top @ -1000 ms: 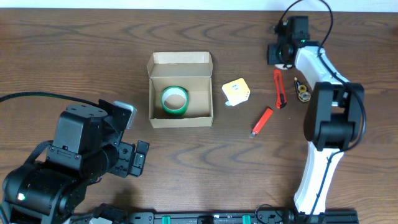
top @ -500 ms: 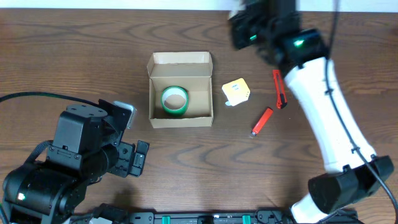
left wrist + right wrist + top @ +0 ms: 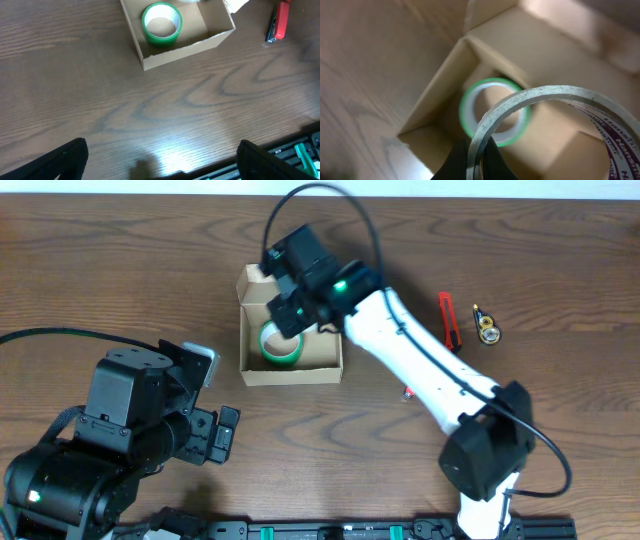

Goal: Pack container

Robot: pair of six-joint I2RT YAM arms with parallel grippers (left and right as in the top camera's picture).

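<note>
Container (image 3: 290,375) sits upper centre-left of the overhead frame on the wood surface (image 3: 120,270), mouth up. Its flap lid stands raised on the top-of-frame side, long axis roughly left-right, with a green tape roll (image 3: 268,355) flat in its left half. Right end effector (image 3: 474,161) is over the box, clamped on the rim of a pale tape roll (image 3: 540,93) held on edge. Left end effector (image 3: 162,162) is spread wide, gripping nothing.

My right arm (image 3: 420,360) reaches far out across to my left, wrist tipped down, right gripper (image 3: 288,298) jaws pinched on a tape roll (image 3: 545,93). My left arm (image 3: 110,430) is folded near its base, left gripper (image 3: 162,152) jaws spread wide.
</note>
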